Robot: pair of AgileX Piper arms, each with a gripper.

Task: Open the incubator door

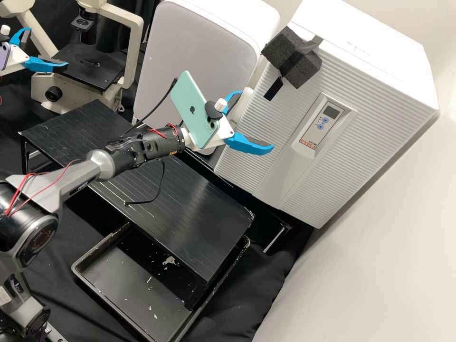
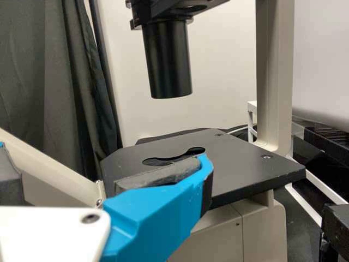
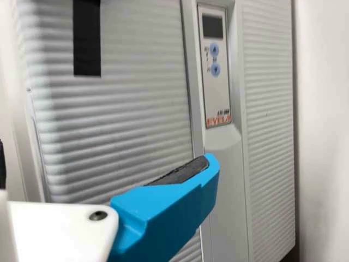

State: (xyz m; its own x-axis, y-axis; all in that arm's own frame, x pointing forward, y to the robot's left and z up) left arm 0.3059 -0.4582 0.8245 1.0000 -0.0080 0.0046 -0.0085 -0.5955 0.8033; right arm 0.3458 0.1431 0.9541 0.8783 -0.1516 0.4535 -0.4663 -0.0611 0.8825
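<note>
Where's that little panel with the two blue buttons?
In the high view, the panel sits right of centre on the front of the white incubator, below and right of the dark foam.

An off-white wall [image 1: 380, 266], softly lit; a lined black table [image 1: 204, 204] above rumpled black cloth [image 1: 251, 285]; a dark curtain [image 2: 32, 65] hanging in folds.

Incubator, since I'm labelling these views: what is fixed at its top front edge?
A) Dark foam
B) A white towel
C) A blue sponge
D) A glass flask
A: dark foam sits at the top front edge of the incubator, with black tape beside it.
</note>
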